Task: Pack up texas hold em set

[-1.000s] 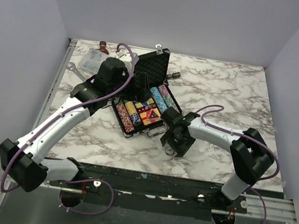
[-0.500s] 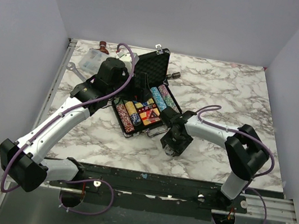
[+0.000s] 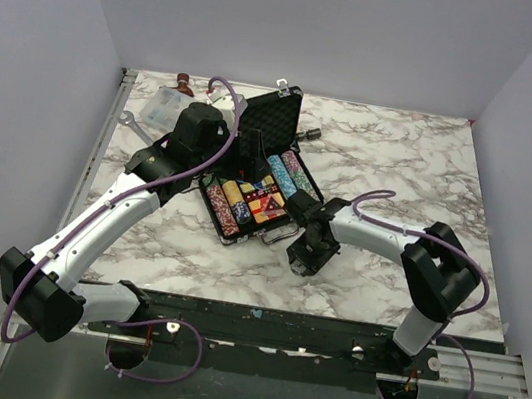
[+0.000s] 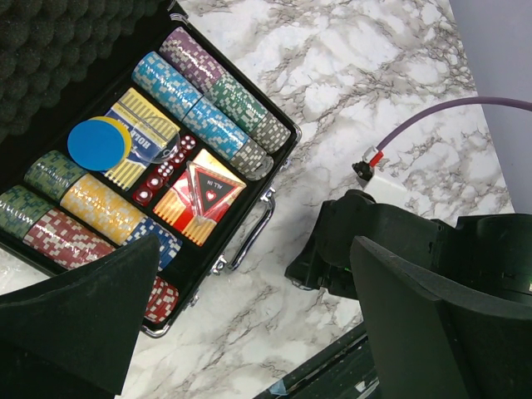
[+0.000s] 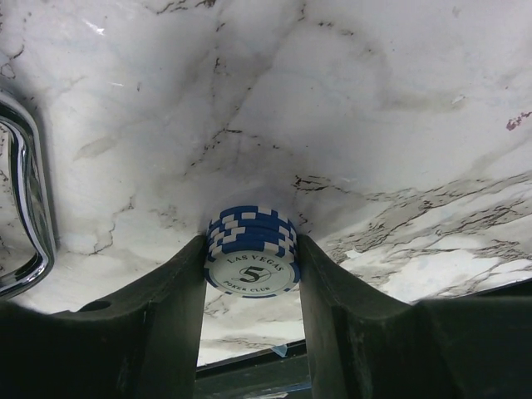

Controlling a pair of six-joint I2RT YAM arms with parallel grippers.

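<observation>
Blue-and-white chips (image 5: 252,264), a short stack with "Las Vegas 5 Poker Club" on the near face, sit between your right gripper (image 5: 252,249) fingers. Both dark fingers (image 5: 179,287) press against its sides, so those jaws are closed on the stack. The stack's far end meets the marble tabletop (image 3: 402,171). From above, you'll find this gripper low over the tabletop, just off the near right corner of the briefcase (image 3: 264,118), outside it. The curved silver handle (image 5: 25,191) shows at the left edge of the right wrist view, close to the stack but not touching it.

Your left gripper (image 4: 253,249) hangs above the case with its jaws spread wide and nothing between them.

The briefcase lies open near the middle of the tabletop, turned at an angle, its foam-lined lid standing up at the far side. Inside, you can see the chip rows (image 4: 208,91) in purple, blue, green, yellow and red running along both short sides. Two card boxes, one red-yellow and one yellow-white, lie in the middle compartment with a line of red dice (image 4: 166,170) between them. The blue disc (image 4: 97,143) rests on top of the farther box.

At the far left corner stands a clear plastic box (image 3: 172,104), with a silver wrench (image 3: 136,125) beside it.
</observation>
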